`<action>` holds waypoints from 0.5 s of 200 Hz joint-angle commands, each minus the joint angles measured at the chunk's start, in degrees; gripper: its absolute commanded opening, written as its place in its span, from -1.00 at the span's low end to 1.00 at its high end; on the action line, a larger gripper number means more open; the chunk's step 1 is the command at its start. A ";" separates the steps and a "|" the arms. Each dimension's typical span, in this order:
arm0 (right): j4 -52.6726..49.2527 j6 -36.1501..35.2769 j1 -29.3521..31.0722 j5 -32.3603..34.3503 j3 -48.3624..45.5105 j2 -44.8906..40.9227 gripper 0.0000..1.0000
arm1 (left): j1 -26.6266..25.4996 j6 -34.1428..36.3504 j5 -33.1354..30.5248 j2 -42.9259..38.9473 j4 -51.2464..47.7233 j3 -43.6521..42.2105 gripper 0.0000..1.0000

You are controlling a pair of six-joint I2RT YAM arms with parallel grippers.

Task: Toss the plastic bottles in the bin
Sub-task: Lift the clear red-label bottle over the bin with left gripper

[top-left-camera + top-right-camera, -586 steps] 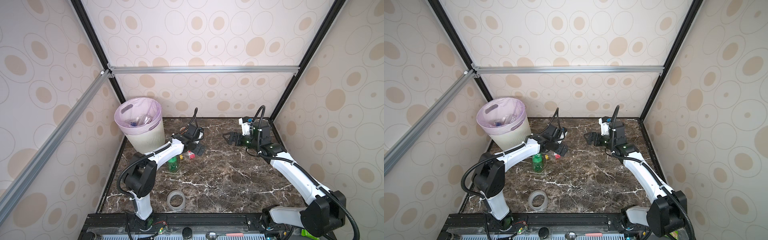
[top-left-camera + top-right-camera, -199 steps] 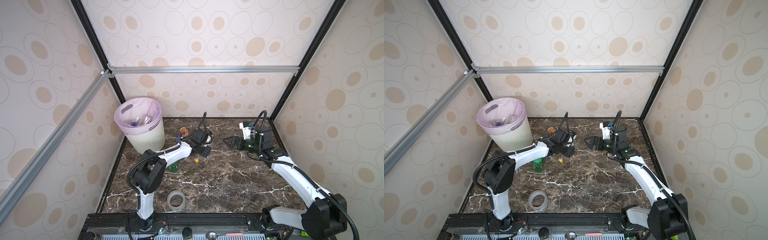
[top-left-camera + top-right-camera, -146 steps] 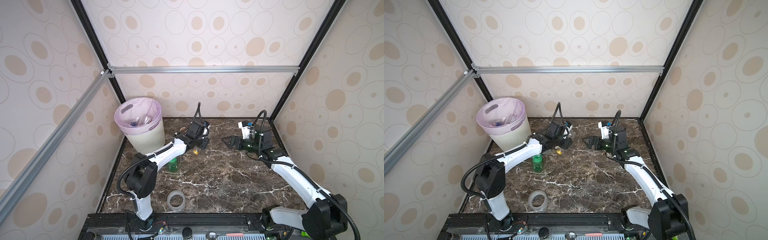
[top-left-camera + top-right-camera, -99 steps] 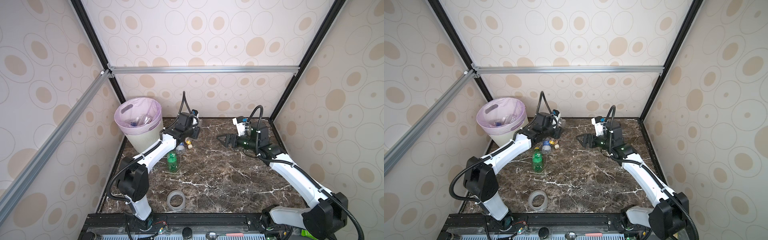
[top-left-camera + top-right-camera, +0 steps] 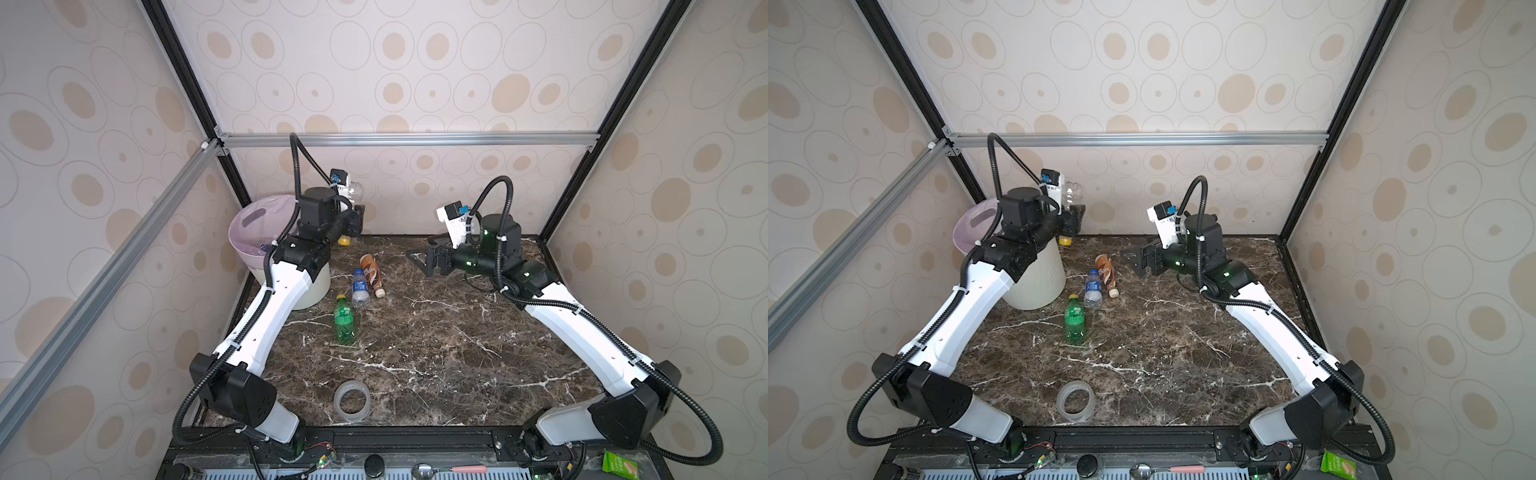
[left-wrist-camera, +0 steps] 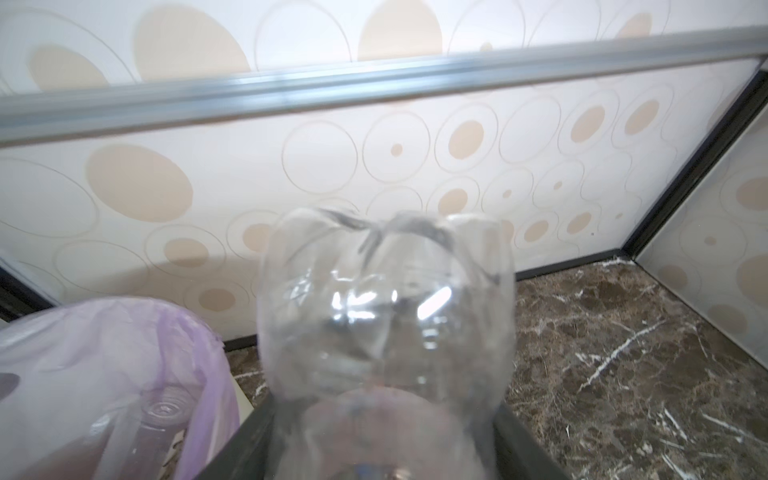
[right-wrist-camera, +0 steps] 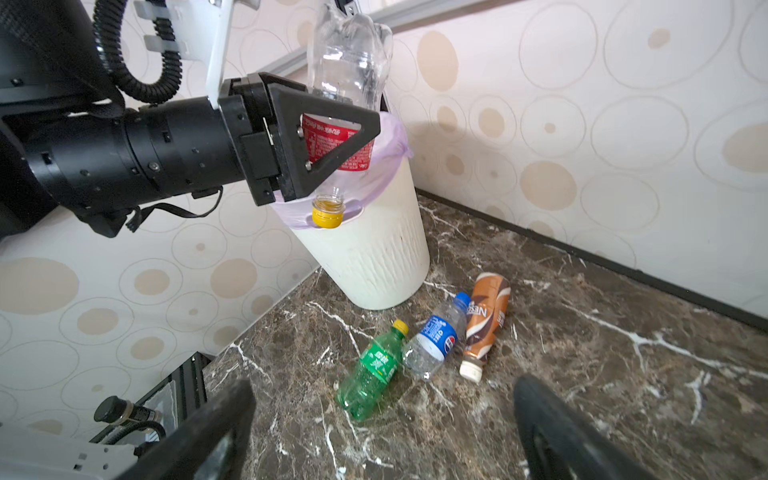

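Three bottles just right of the bin, tape ring well in front.

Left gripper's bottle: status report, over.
Left gripper shut on red-label bottle, cap down, beside the bin, not over it. Right gripper open, empty. Green bottle, blue-label bottle, brown bottle on table. Nothing blocking.

The cream-white bin, lined with a pale lilac bag, stood upright with at least one clear bottle lying inside. A clear red-labelled bottle hung upside down, yellow cap lowest, just beside the bin's rim, clamped across its label by the left gripper. Near the bin's foot three more lay on their sides, close together: a green bottle with a yellow cap, a blue-capped Pepsi bottle, and a brown, white-capped Nescafé bottle farthest from the bin.
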 commanded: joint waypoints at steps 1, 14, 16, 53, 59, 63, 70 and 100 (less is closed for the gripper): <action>-0.46 -2.23 0.29 0.55 4.56 0.87 0.99 | 1.09 5.10 -3.87 -0.81 -1.93 6.63 0.28; -0.70 -2.11 0.54 0.13 6.16 1.47 0.99 | 1.87 6.73 -8.05 -0.51 -2.45 10.18 0.28; -0.66 -2.09 0.51 0.10 6.32 1.54 0.99 | 2.03 6.97 -8.49 -0.56 -2.45 10.65 0.27; -0.30 -1.40 0.55 -0.34 6.62 2.37 1.00 | 2.85 12.86 -18.15 -2.70 3.11 15.92 0.29; -0.30 -1.41 0.58 -0.24 6.50 2.35 0.99 | 3.05 13.54 -18.80 -3.23 4.34 16.39 0.29; -0.30 -1.48 0.53 -0.14 6.37 2.45 0.99 | 3.23 13.93 -19.17 -3.82 5.14 16.69 0.29; -0.38 -1.49 0.55 -0.09 6.26 2.60 0.99 | 3.41 14.51 -19.46 -4.50 6.76 16.72 0.29; -0.34 -1.10 0.55 -0.16 6.64 3.55 1.00 | 4.96 14.79 -19.58 -4.39 8.40 17.23 0.34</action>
